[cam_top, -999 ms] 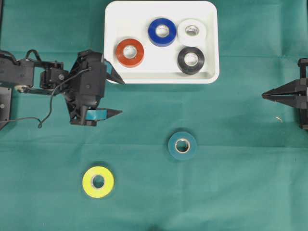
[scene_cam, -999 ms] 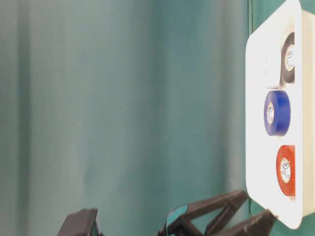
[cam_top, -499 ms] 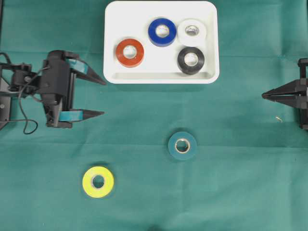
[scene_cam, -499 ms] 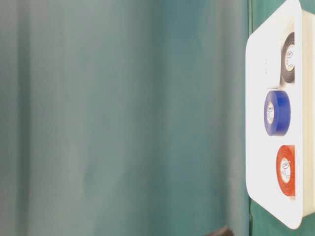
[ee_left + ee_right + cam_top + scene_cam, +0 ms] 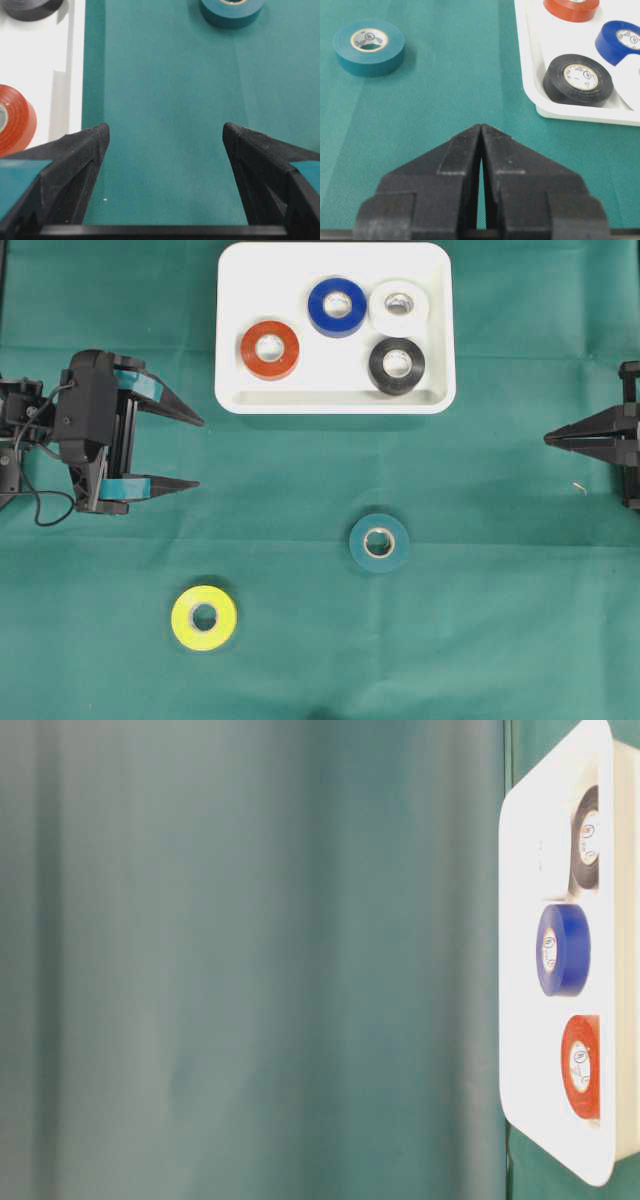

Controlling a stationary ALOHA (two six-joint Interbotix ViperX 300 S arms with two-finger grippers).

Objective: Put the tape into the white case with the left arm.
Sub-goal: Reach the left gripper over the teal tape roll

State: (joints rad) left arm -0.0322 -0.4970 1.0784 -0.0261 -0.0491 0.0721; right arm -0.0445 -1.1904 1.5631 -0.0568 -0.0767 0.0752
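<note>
The white case at the top centre holds a red tape, a blue tape, a white tape and a black tape. A teal tape and a yellow tape lie flat on the green cloth. My left gripper, with teal-banded fingers, stands open and empty left of the case, pointing right. In the left wrist view only cloth lies between its fingertips, with the teal tape far ahead. My right gripper rests shut at the right edge.
The case's near rim runs along the left of the left wrist view, with the red tape just inside it. Green cloth covers the whole table. From the right wrist view the teal tape sits at the far left.
My left gripper has drawn back to the left, away from the case's lower left corner, staying open and empty. It has dropped out of the table-level view. The right arm has not moved.
</note>
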